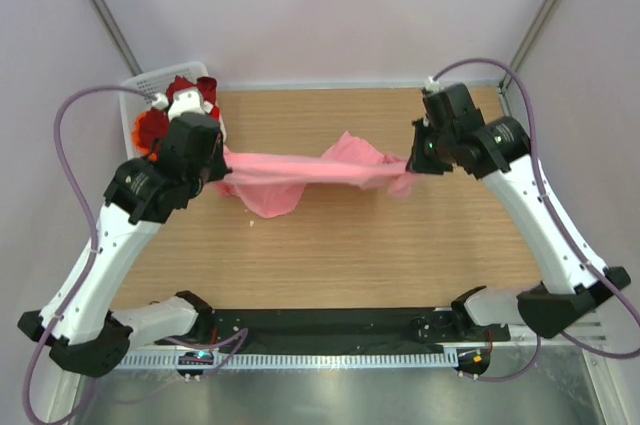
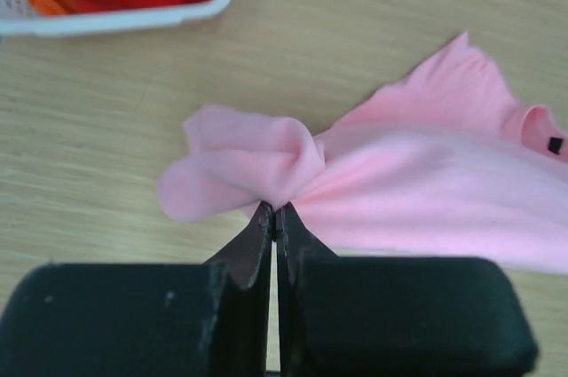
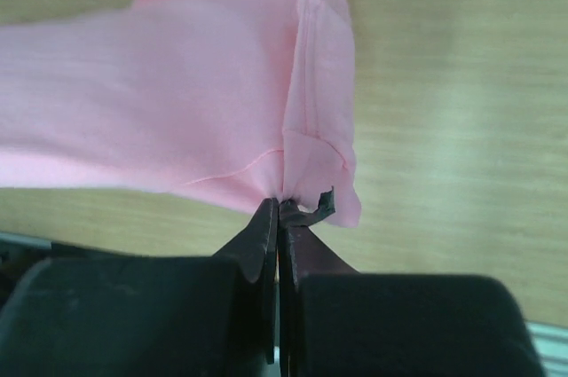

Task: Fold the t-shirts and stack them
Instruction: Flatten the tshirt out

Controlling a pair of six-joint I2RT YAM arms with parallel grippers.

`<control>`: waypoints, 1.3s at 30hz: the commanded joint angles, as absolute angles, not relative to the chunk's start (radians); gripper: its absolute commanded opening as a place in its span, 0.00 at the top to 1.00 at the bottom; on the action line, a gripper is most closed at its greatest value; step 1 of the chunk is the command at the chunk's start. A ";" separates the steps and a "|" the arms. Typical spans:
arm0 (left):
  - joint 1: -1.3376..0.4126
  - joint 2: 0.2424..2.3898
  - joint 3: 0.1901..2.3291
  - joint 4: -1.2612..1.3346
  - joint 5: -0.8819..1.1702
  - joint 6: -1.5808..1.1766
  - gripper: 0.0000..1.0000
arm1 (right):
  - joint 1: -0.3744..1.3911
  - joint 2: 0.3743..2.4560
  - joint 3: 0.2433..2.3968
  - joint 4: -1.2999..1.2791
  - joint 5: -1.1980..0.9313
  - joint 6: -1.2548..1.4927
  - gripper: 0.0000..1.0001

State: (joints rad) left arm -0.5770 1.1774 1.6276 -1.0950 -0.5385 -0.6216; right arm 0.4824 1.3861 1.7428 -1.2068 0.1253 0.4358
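Note:
The light pink t-shirt [image 1: 300, 173] hangs stretched between both grippers above the wooden table, sagging toward the table in the middle. My left gripper [image 1: 222, 160] is shut on its left end, seen bunched at the jaws in the left wrist view [image 2: 275, 208]. My right gripper [image 1: 412, 163] is shut on its right end, pinching a hem [image 3: 282, 201]. The pink cloth covers part of both wrist views [image 2: 417, 191] [image 3: 160, 93]. The dark red t-shirt [image 1: 190, 95] and the orange t-shirt [image 1: 145, 127] lie in the basket.
A white mesh basket [image 1: 150, 80] stands at the table's back left corner, right behind my left gripper; its rim shows in the left wrist view [image 2: 115, 18]. Bare wooden table [image 1: 340, 245] lies in front of the shirt.

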 commanded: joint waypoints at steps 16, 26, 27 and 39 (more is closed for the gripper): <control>-0.569 1.428 1.160 -1.069 -0.158 -0.663 0.69 | 0.472 1.440 1.146 -1.126 0.132 0.463 0.99; -0.494 1.191 1.028 -1.108 -0.143 -0.787 0.32 | 0.457 1.499 1.155 -1.135 0.262 0.414 0.72; -0.470 1.158 0.997 -1.094 -0.127 -0.799 0.33 | 0.457 1.499 1.160 -1.138 0.259 0.413 0.66; -0.184 0.971 0.689 -0.894 0.132 -0.991 0.45 | 0.457 1.355 1.158 -1.089 -0.109 0.445 0.43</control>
State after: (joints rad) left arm -0.2142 0.9680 0.7086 -0.9955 0.0559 -0.9199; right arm 0.4603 1.4094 1.1698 -1.1248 0.0200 0.4221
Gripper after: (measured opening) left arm 0.550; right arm 0.563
